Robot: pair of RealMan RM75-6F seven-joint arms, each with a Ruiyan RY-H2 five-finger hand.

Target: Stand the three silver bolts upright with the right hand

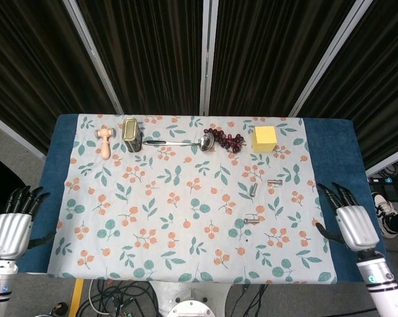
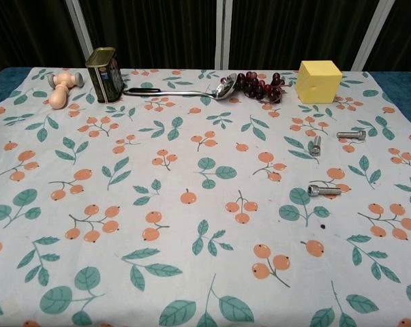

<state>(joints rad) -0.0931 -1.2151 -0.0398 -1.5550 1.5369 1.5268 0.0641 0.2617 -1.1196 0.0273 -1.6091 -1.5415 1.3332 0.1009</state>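
Observation:
Three silver bolts lie flat on the patterned cloth at the right. One bolt (image 1: 274, 182) (image 2: 351, 135) is farthest back, a second bolt (image 1: 253, 190) (image 2: 316, 145) lies just left of it, and the third bolt (image 1: 252, 220) (image 2: 324, 191) is nearest the front. My right hand (image 1: 349, 221) hovers over the blue table edge at the right, fingers apart, holding nothing, well clear of the bolts. At the left edge my left hand (image 1: 12, 224) is open too. Neither hand shows in the chest view.
Along the back stand a yellow cube (image 1: 265, 139) (image 2: 318, 81), dark grapes (image 1: 226, 139) (image 2: 257, 85), a metal ladle (image 1: 179, 142) (image 2: 181, 90), a tin can (image 1: 131, 134) (image 2: 104, 65) and a wooden massager (image 1: 105, 140) (image 2: 62, 88). The cloth (image 1: 185, 218) covers a blue table.

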